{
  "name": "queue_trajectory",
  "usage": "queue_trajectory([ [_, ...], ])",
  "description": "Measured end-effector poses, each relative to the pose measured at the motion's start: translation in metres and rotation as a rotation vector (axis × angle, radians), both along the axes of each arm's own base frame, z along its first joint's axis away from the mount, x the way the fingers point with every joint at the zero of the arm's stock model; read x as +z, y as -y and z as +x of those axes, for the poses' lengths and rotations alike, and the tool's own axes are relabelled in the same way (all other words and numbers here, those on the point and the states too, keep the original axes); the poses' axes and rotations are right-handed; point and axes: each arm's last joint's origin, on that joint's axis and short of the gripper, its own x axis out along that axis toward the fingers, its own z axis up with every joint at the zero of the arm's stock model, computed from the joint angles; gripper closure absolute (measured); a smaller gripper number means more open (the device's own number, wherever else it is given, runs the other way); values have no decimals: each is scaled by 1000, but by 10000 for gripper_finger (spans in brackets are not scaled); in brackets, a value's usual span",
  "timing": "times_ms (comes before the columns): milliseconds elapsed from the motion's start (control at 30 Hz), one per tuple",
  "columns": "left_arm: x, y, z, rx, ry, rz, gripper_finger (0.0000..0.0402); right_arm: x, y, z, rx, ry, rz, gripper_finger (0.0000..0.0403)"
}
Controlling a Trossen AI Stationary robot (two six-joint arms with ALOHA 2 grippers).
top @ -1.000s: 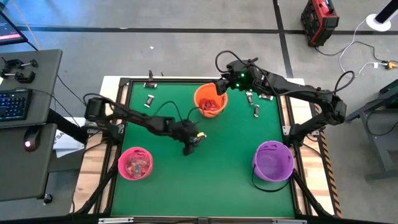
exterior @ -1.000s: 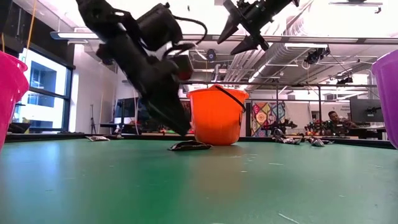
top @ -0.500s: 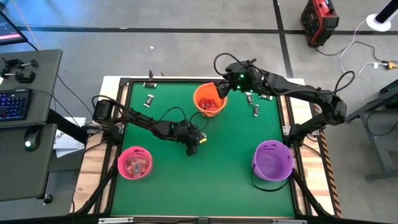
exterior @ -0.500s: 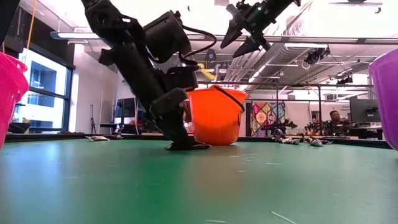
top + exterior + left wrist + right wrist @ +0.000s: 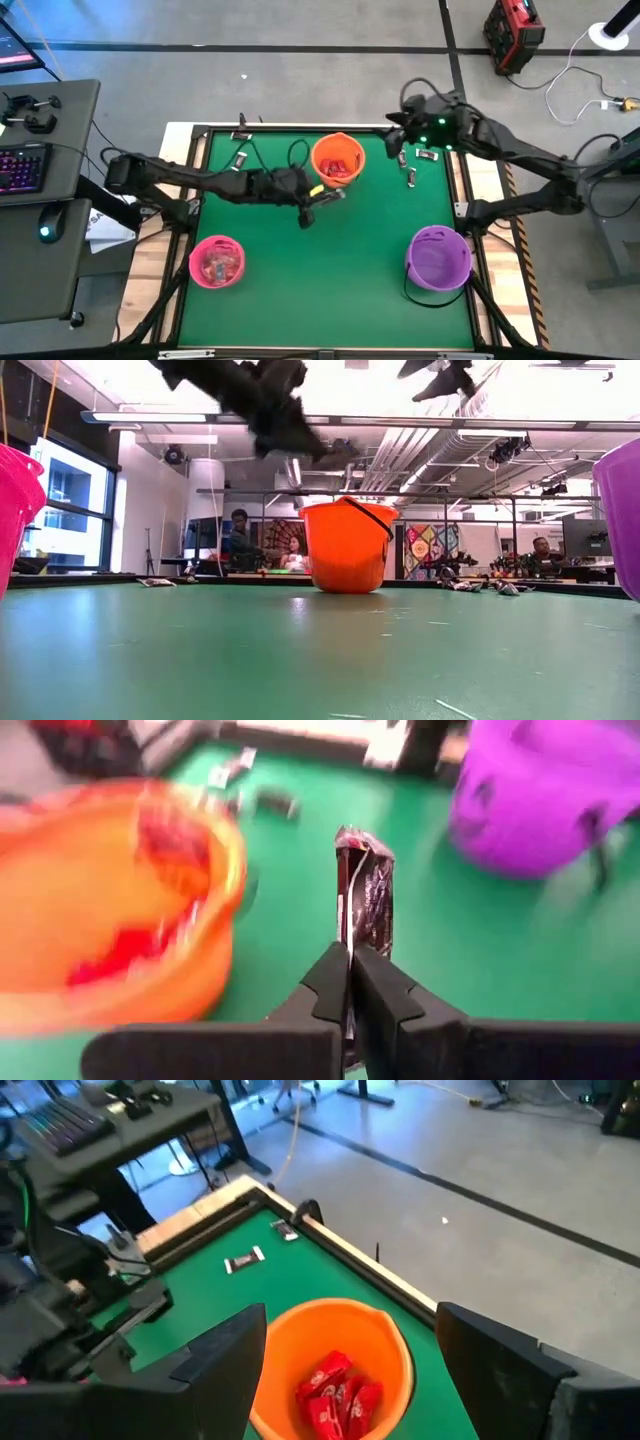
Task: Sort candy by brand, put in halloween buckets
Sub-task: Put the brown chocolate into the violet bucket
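The left pincer [image 5: 349, 982] is pinching a dark candy [image 5: 366, 892] lengthwise; the purple bucket [image 5: 545, 790] is lying ahead beyond it.

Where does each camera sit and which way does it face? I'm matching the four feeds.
High: overhead, straight down; both arms, the left gripper beside the orange bucket.
Low: table height, level across the green table; arms at the top edge.
Left wrist: past shut fingers pinching a dark candy.
Right wrist: between spread fingers, down into the orange bucket's red candy.
Shared: the orange bucket is in all four.
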Motion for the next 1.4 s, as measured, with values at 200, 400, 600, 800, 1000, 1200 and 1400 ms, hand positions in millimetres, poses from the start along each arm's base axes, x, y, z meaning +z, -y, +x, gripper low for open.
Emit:
queue_trajectory([
  [200,26,2,50,-183,85,37,401,11,-8,-18,-8,31,-30,119],
  [400,27,22,121,-380,192,20,401,14,-9,-29,-85,17,-61,119],
  [600,15,47,172,-469,300,54,401,14,-9,-29,-83,20,-54,119],
  [800,0,69,205,-506,409,66,401,12,-9,-29,-80,5,-47,119],
  [1000,-33,86,224,-493,444,80,394,10,-10,-29,-88,-7,-18,119],
  [1200,-59,87,231,-439,413,80,349,7,-10,-30,-85,-25,0,119],
  [1400,-57,84,230,-416,384,87,282,6,-11,-31,-79,-42,-8,119],
])
